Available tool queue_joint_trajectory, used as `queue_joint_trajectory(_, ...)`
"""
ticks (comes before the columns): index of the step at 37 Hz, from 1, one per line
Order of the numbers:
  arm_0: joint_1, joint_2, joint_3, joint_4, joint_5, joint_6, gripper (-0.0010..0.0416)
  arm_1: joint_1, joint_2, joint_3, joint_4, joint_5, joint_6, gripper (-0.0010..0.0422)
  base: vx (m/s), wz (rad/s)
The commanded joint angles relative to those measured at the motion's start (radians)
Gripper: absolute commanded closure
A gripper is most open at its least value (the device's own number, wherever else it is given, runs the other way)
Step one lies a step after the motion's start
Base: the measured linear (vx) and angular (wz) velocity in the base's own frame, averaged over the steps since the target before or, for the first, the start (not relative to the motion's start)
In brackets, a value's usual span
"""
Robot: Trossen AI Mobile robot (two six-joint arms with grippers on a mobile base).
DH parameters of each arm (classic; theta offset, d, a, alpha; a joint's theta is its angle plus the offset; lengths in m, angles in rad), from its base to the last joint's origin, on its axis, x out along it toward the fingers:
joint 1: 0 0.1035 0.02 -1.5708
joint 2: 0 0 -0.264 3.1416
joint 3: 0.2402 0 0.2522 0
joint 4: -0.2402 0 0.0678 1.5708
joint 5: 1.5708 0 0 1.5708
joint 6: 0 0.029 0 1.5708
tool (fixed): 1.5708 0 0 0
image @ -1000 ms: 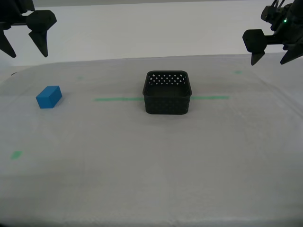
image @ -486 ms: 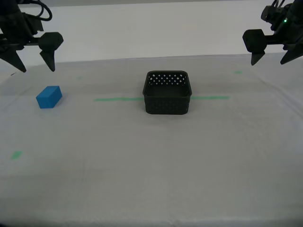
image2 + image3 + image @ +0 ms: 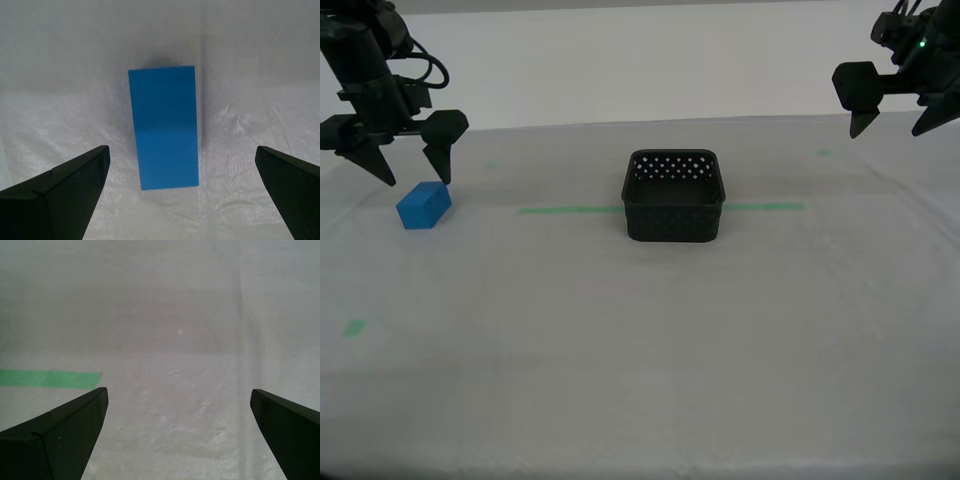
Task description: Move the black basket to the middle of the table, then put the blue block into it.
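The blue block lies on the table at the exterior view's left. My second gripper hangs open just above it, jaws spread to either side. In the second wrist view the block lies between the open fingertips of that gripper. The black basket stands empty at the middle of the table, on the green tape line. My first gripper is open and empty, high at the exterior view's far right; the first wrist view shows its gripper over bare cloth.
Small green marks sit near the front left and the back right of the exterior view. The end of the green tape line shows in the first wrist view. A pale wall runs behind the table.
My second gripper has come down and moved toward the blue block, from high at the exterior view's top left to just above it. The first arm, basket and block have not moved.
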State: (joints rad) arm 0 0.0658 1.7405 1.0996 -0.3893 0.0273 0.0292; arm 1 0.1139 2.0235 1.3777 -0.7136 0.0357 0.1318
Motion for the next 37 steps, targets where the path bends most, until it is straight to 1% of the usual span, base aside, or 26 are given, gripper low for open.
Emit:
queue_joint_trajectory(1, 0.0, -0.001, 0.001, 0.001, -0.001, 0.0, 0.0007, 0.003, 0.001, -0.008, 0.032, 0.003, 0.003, 0.0011, 0.0, 0.0)
queue_joint_trajectory(5, 0.0, -0.001, 0.001, 0.001, -0.001, 0.0, 0.0007, 0.01, 0.001, -0.011, 0.076, 0.004, 0.003, 0.0011, 0.0, 0.0)
queue_joint_trajectory(9, 0.0, -0.001, 0.001, 0.001, -0.001, 0.0, 0.0007, 0.014, 0.001, -0.013, 0.095, 0.014, 0.003, 0.0012, 0.0, 0.0)
queue_joint_trajectory(17, 0.0, -0.001, 0.001, 0.001, -0.001, 0.0, 0.0007, 0.017, 0.001, -0.039, 0.137, 0.016, 0.009, 0.0011, 0.0, 0.0)
queue_joint_trajectory(21, 0.0, -0.001, 0.001, 0.001, -0.001, 0.0, 0.0007, 0.018, 0.001, -0.055, 0.158, 0.03, 0.009, 0.0012, 0.0, 0.0)
queue_joint_trajectory(26, 0.0, -0.001, 0.001, 0.001, -0.001, 0.0, 0.0007, 0.018, 0.001, -0.064, 0.163, 0.032, 0.008, 0.0012, 0.0, 0.0)
queue_joint_trajectory(30, 0.0, -0.001, 0.001, 0.001, -0.001, 0.0, 0.0007, 0.018, 0.001, -0.078, 0.166, 0.049, 0.013, 0.0011, 0.0, 0.0)
queue_joint_trajectory(37, 0.0, -0.001, 0.001, 0.001, -0.001, 0.0, 0.0007, 0.018, 0.001, -0.13, 0.221, 0.061, 0.012, 0.0012, 0.0, 0.0)
